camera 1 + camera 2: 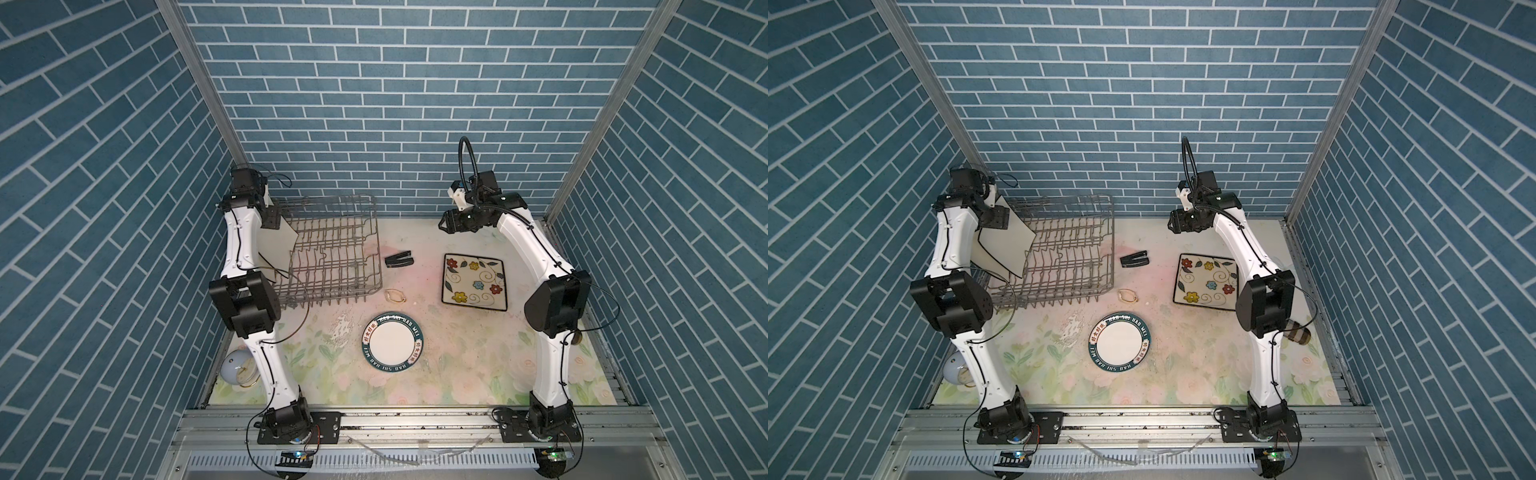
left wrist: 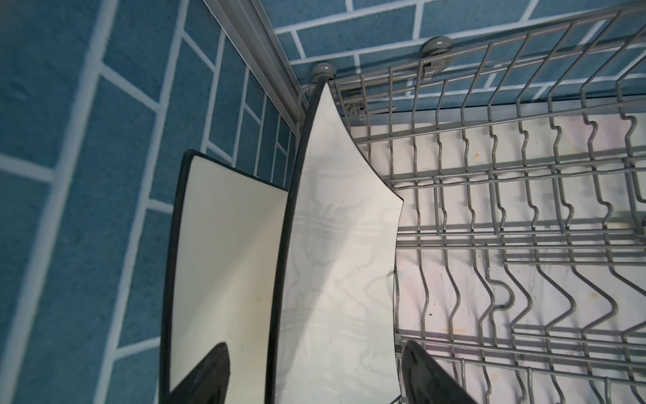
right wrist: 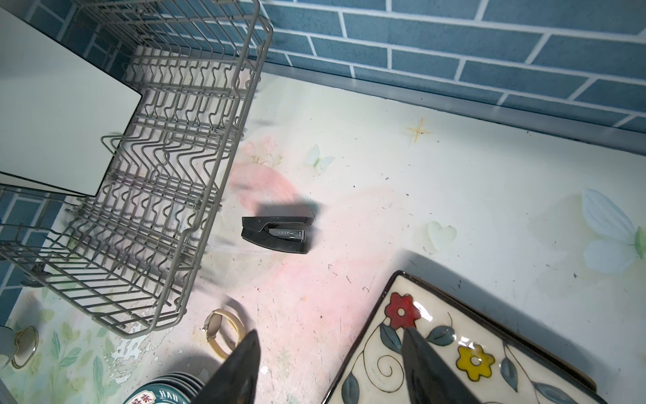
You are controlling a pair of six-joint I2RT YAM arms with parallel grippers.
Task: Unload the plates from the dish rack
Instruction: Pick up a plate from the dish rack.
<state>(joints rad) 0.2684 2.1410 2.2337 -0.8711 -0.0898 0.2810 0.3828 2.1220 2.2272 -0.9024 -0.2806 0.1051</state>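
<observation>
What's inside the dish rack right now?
Two black-edged cream square plates stand at one end of the dish rack, the open left gripper straddling one. The left arm covers part of them in both top views.

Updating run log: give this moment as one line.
left gripper: open, astride cream plate in dish rack | right gripper: open, empty

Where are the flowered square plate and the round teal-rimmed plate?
Flowered square plate (image 1: 474, 281): in a top view, on its painted middle.
Round teal-rimmed plate (image 1: 391, 343): in a top view, on its white middle.
</observation>
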